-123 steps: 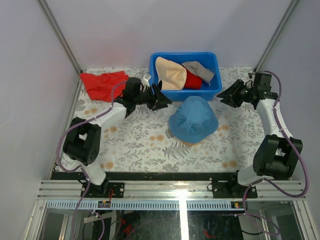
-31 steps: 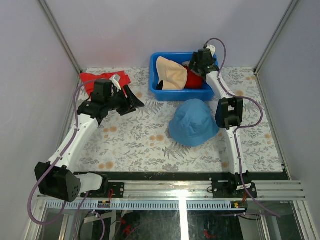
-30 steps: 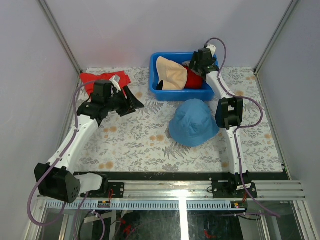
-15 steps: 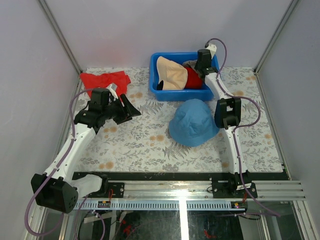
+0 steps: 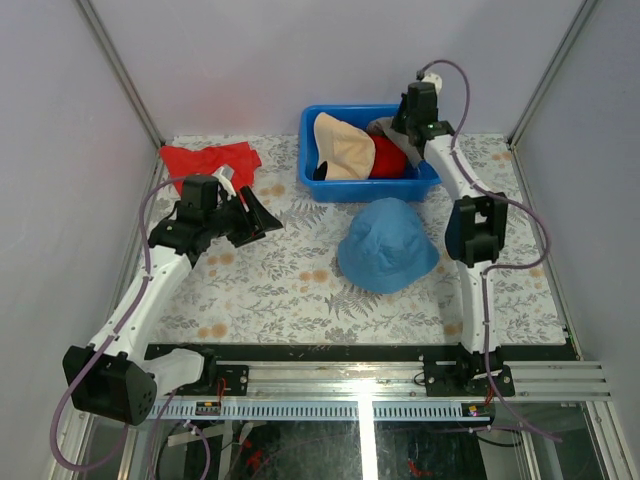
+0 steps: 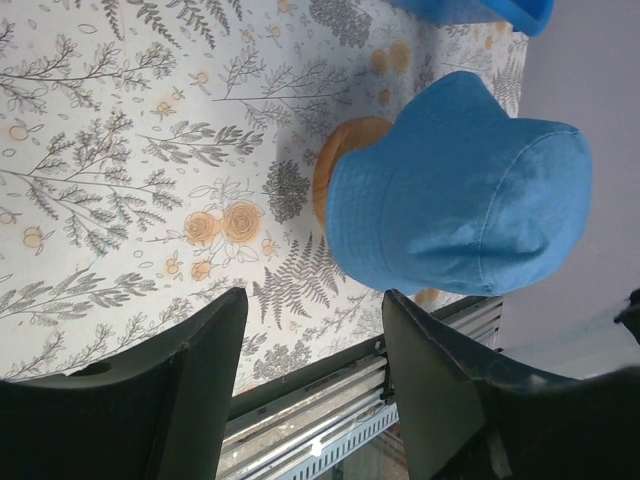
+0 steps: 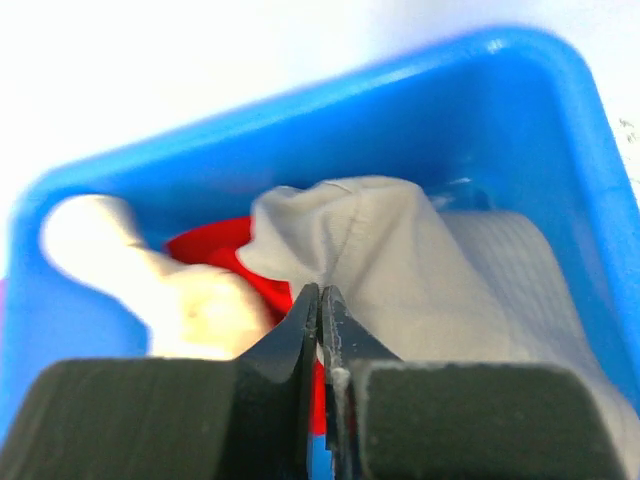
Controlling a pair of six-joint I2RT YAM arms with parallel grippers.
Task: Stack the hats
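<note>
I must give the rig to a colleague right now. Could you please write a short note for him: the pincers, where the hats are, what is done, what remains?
The left pincer is open and empty, over the table, left of the blue hat.
The right pincer is shut on a fold of the grey-khaki hat, inside the blue bin.
Hats: the blue hat sits on the wooden stand mid-table. The red hat and peach hat lie in the bin.
Done: only the blue one is on the stand.
Left: lift the grey-khaki hat out and onto the blue one, then stack red and peach.
</note>
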